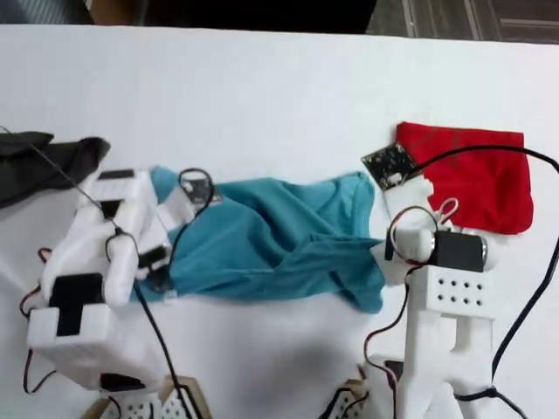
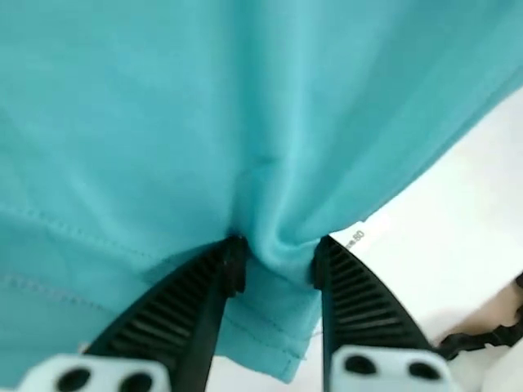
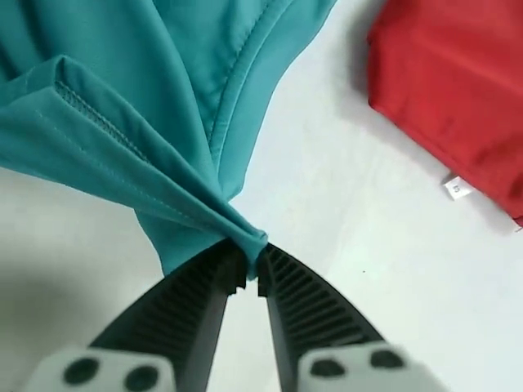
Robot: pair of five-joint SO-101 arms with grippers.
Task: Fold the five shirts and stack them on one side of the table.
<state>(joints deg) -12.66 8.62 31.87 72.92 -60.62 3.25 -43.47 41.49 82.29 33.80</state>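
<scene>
High view: blue shirt (image 1: 271, 237) lies just beside the red shirt (image 1: 476, 179).
Both jaws clamp its soft, floppy ends; hold the hems.

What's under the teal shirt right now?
White table shows beneath the teal shirt's pinched ends. Its middle covers the table there, so anything under it is hidden. The red shirt lies apart, beside it, not under.

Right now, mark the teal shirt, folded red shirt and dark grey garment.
teal fabric shirt (image 1: 271, 240), high view, mid body.
folded red fabric shirt (image 1: 480, 175), high view, top face.
crumpled dark grey garment (image 1: 35, 161), high view, bunched middle.
</scene>
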